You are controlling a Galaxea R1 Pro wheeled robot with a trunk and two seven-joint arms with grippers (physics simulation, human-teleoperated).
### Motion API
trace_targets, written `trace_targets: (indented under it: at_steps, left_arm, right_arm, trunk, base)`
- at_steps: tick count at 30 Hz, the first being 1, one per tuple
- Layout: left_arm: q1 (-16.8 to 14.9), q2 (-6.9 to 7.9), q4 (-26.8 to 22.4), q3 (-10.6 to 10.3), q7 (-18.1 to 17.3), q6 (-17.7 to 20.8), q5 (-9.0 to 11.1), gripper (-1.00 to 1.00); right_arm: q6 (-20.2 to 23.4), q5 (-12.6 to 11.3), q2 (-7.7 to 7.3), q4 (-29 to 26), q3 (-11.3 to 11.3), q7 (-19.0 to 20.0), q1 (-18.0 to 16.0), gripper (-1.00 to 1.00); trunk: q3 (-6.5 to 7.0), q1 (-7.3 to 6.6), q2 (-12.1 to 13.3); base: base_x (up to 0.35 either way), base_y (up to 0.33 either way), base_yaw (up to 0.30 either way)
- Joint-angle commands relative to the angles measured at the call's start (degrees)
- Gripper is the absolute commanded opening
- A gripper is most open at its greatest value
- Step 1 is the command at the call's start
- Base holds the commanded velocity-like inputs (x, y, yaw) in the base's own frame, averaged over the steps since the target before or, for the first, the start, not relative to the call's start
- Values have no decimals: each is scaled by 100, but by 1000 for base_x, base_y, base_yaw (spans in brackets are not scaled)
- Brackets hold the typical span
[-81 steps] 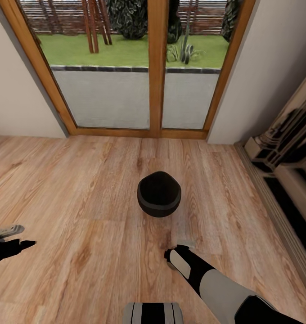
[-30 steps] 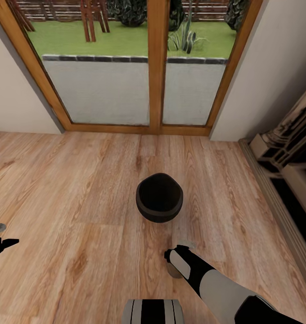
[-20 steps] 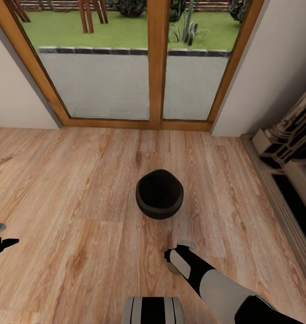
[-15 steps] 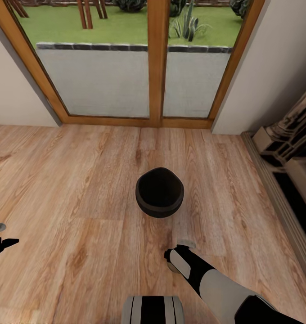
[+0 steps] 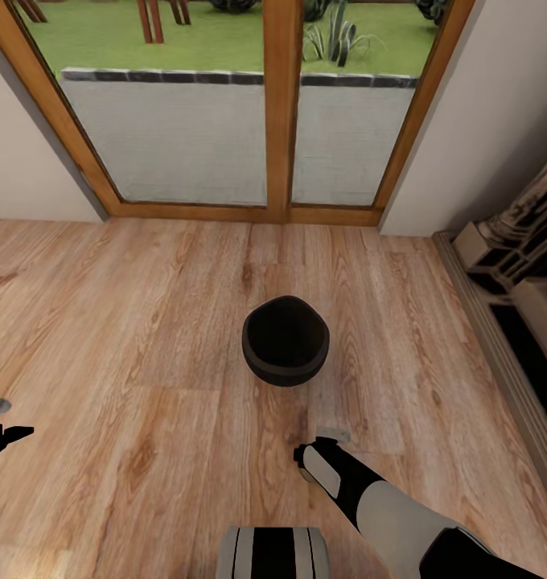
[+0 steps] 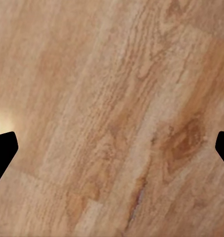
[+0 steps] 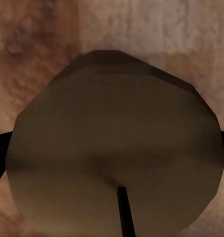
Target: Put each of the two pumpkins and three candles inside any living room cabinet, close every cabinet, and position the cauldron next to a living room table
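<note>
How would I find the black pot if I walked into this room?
Find the big wood-framed glass doors facing the garden. On the wooden plank floor before their middle post sits a squat, round, matte black cauldron, its wide mouth open upward, the one dark thing there.

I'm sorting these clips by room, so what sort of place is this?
Probably a living room by a garden exit: a wood plank floor, wood-framed glass doors onto a lawn, and a pale fireplace along the right wall. A black cauldron sits on the floor.
</note>
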Motion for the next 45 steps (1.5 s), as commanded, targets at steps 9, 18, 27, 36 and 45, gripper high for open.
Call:
trace_targets:
  at_steps: [9, 18, 27, 36, 45]
  left_arm:
    - [0, 0, -2, 0, 0, 0, 0, 100]
    - [0, 0, -7, 0, -1, 0, 0, 100]
    - [0, 0, -6, 0, -3, 0, 0, 100]
    - [0, 0, -6, 0, -3, 0, 0, 100]
    - [0, -4, -1, -5, -1, 0, -1, 100]
  right_arm:
    - [-12, -79, 0, 24, -16, -3, 5, -100]
    - [-12, -79, 0, 24, -16, -3, 5, -100]
    - [-12, -79, 0, 24, -16, -3, 5, -100]
    - [-12, -79, 0, 24, -16, -3, 5, -100]
    - [-12, -77, 0, 24, -16, -3, 5, -100]
  trunk:
    - [-1, 1, 1]
    - [-1, 1, 1]
    - [43, -4, 3]
    - [66, -6, 5]
    - [265, -30, 17]
  base:
    - [0, 0, 0]
    - [0, 0, 0]
    - [0, 0, 0]
    - [0, 0, 0]
    - [0, 0, 0]
